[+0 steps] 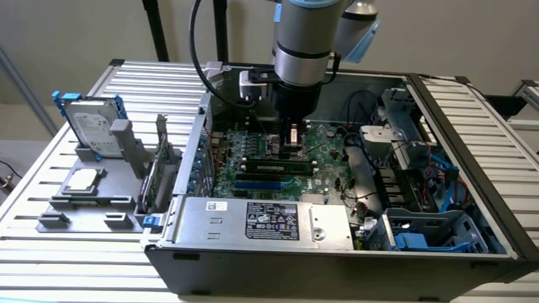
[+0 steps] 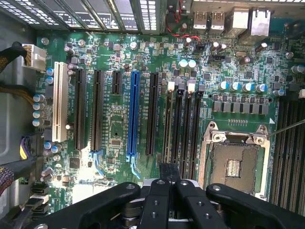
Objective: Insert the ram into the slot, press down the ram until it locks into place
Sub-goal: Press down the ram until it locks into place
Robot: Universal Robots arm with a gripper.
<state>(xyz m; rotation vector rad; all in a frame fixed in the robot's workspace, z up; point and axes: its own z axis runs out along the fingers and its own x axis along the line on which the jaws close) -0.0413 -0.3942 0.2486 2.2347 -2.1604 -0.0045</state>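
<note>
End effector (image 2: 169, 173), pressed together, just over ram (image 1: 271, 168), lengthwise along black slots (image 2: 188, 125).

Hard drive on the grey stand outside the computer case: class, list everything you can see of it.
The hard drive is a flat silvery metal box with a white label on its face and blue plastic rails along both long sides. It stands on end in a grey holder on the slatted table, at the exterior view's left of the open computer case. The holder touches it; the gripper is away, inside the case.
</note>
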